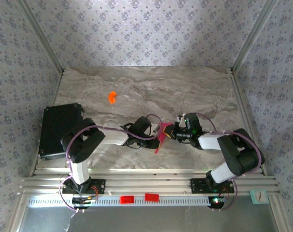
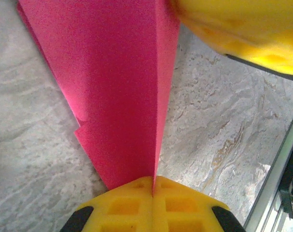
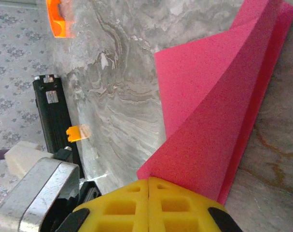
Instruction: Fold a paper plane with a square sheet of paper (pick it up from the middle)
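Yellow fingertips right up at the lens in both wrist views, pressed together with paper between them. So the left gripper (image 2: 152, 186) is clamped on the pink sheet (image 2: 117, 96), and the right gripper (image 3: 148, 186) is clamped on it too, at another edge.

The sheet is partly folded already, more of a wedge than a square. From the left wrist its ridge runs straight away from the pinch, from bottom centre up to the top edge. From the right wrist it fans from the pinch toward the upper right corner.

From the top camera the paper sits in the lower middle of the frame, bridging the two grippers, with a point hanging toward the bottom edge. Neither arm is nearer, since both are touching it, the left coming in from the left and the right from the right. My guess is the next crease follows that ridge, so one hand has to hold while the other moves along it.

Further out: marble table (image 1: 185, 92), a small orange plastic piece (image 1: 112, 97) well apart toward upper left, a black box (image 1: 59, 130) at the left edge. Two red tags (image 1: 127, 199) sit on the front rail, but I can't read any writing or brand anywhere.
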